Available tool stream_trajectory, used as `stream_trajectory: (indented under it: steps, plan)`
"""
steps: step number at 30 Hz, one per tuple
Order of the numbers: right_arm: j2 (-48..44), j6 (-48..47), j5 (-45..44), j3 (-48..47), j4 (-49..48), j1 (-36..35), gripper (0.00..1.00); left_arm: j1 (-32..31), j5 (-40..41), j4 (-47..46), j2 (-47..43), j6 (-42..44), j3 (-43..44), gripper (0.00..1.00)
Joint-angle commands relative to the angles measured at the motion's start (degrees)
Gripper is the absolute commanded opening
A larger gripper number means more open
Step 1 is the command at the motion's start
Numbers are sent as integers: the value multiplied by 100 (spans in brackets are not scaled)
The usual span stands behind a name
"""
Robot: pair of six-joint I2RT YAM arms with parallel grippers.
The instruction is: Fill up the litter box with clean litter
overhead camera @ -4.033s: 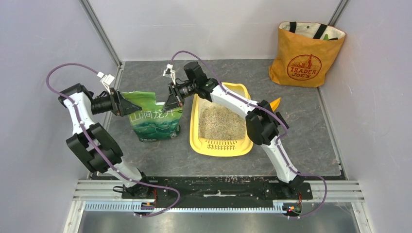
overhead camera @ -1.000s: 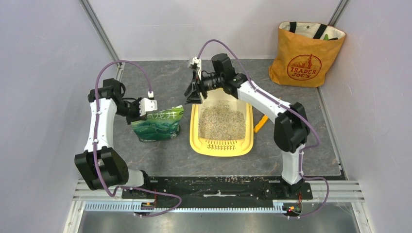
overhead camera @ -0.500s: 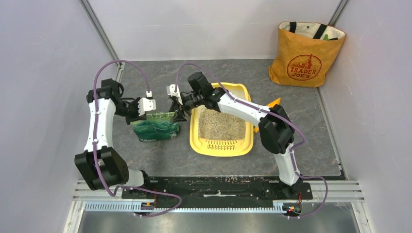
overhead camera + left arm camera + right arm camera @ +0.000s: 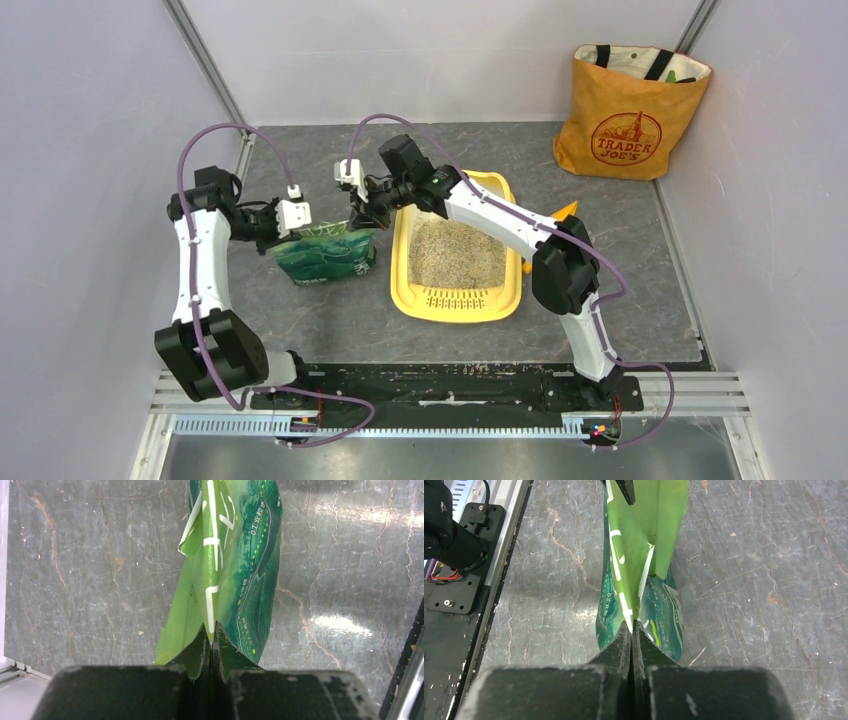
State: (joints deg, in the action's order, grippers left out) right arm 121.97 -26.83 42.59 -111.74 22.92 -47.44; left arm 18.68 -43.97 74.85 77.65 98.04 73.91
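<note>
Top external view first: the green bag [image 4: 325, 257] sits on the table [image 4: 640, 290], at 9 o'clock from the yellow litter box [image 4: 455, 306]. The box is in the middle of the table and has a layer of light tan litter [image 4: 455, 250] in it.

Both arms hold the bag by its top edge. The left gripper [image 4: 212, 636] has its jaws pressed together on one end of the thin green plastic. The right gripper [image 4: 631, 632] has its jaws pressed together on the other end.

What could go wrong? The plastic is thin and crinkly, so I think it could slip out of a pinch when the bag goes up. Then one side would drop and litter would fall on the table. If the two arms pull away from each other, the bag could rip. If it tips too soon, before it is over the box, the litter would land at 9 o'clock of the box and not inside. I cannot tell how much litter is in the bag.

Other things: an orange scoop [image 4: 566, 211] peeks out at 3 o'clock of the box, partly behind the right arm. An orange tote bag [image 4: 625, 125] stands well apart, at 1 o'clock in the far corner. The right arm reaches across the far side of the box, so it may be in the way of the pour.
</note>
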Motion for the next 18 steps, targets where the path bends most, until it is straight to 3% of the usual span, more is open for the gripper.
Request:
stream_trajectory:
  steps: [1, 7, 8, 11, 13, 18]
  plan:
    - [-119, -68, -196, 114, 313, 152, 0, 119, -614, -395, -258, 426, -286, 2]
    - [133, -174, -532, 159, 889, 42, 0, 126, -415, -758, -39, 2, -658, 2]
    - [31, -174, -500, 186, 877, 42, 0, 127, -474, -891, -119, -220, -652, 7]
    - [-190, -96, -413, 343, 572, 40, 0, 112, -1024, -577, -253, -377, -459, 42]
    - [-183, -13, -349, 301, 497, 42, 0, 44, -1422, -383, -326, -288, -404, 55]
    - [-206, 94, -294, 425, 227, 42, 0, -289, -1699, -897, -351, -966, -593, 60]
